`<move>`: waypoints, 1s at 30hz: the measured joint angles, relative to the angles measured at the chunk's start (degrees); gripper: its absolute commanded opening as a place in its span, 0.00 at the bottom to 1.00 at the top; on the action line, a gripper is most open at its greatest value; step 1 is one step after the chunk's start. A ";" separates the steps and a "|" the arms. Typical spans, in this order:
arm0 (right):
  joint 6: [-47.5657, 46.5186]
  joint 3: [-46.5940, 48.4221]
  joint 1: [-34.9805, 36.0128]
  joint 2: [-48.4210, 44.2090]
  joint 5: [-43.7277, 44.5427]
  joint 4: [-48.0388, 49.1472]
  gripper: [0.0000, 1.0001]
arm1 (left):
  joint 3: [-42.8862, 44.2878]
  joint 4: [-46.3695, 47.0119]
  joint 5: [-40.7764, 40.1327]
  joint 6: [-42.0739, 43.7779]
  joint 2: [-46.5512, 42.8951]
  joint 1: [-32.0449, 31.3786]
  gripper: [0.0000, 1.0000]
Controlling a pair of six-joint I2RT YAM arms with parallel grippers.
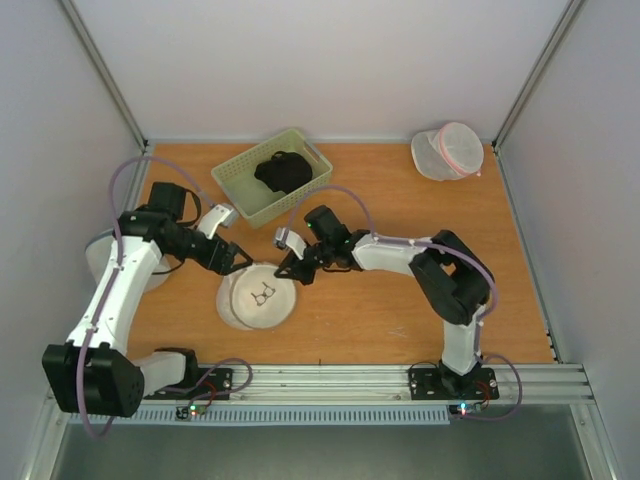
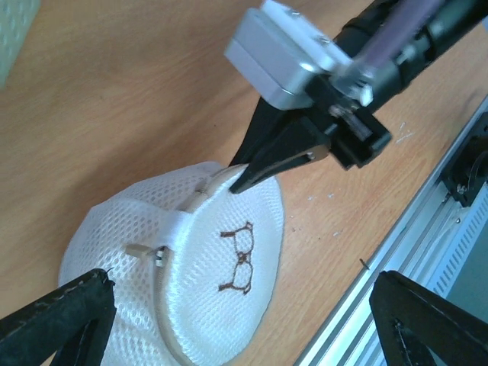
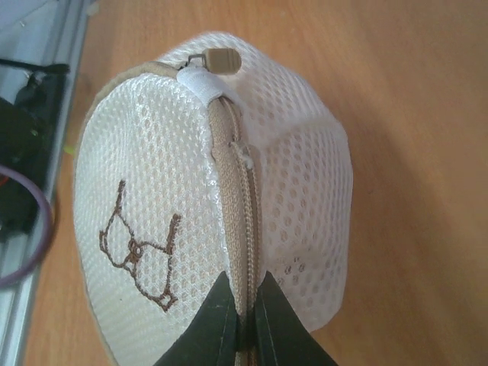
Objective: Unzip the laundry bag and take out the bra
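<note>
The round cream-white mesh laundry bag (image 1: 258, 300) lies on the table, with a brown bra outline stitched on its top face. My right gripper (image 1: 292, 268) is shut on the bag's zip seam at the far rim, seen close in the right wrist view (image 3: 245, 296). The zip looks closed; its small pull (image 3: 221, 59) sits about a quarter of the way round the rim from my right gripper and also shows in the left wrist view (image 2: 142, 250). My left gripper (image 1: 238, 262) is open and empty, hovering at the bag's left edge; its fingers straddle the bag (image 2: 206, 305). The bra is hidden.
A green basket (image 1: 232, 178) holding a dark garment stands at the back. A white mesh bag with a pink zip (image 1: 447, 151) is at the back right. A greyish-white mesh bag (image 1: 98, 258) lies under the left arm. The metal rail (image 1: 330, 380) runs along the near edge.
</note>
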 measured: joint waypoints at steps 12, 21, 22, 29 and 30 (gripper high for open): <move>-26.08 15.74 8.31 -22.45 26.16 -23.89 0.01 | 26.43 -17.77 3.21 19.63 0.87 -0.46 0.89; -34.49 25.92 15.08 -22.29 34.25 -37.22 0.01 | 31.80 -24.22 1.77 27.65 2.95 -7.15 0.74; -34.86 26.23 15.43 -22.29 34.47 -38.07 0.01 | 31.63 -24.24 1.36 28.02 3.04 -7.26 0.71; -36.17 26.51 16.02 -22.29 34.29 -41.09 0.01 | 29.75 -24.65 0.66 29.94 3.39 -8.90 0.58; -36.26 26.53 16.02 -22.29 34.23 -41.05 0.01 | 29.55 -24.92 1.05 29.99 3.39 -9.05 0.59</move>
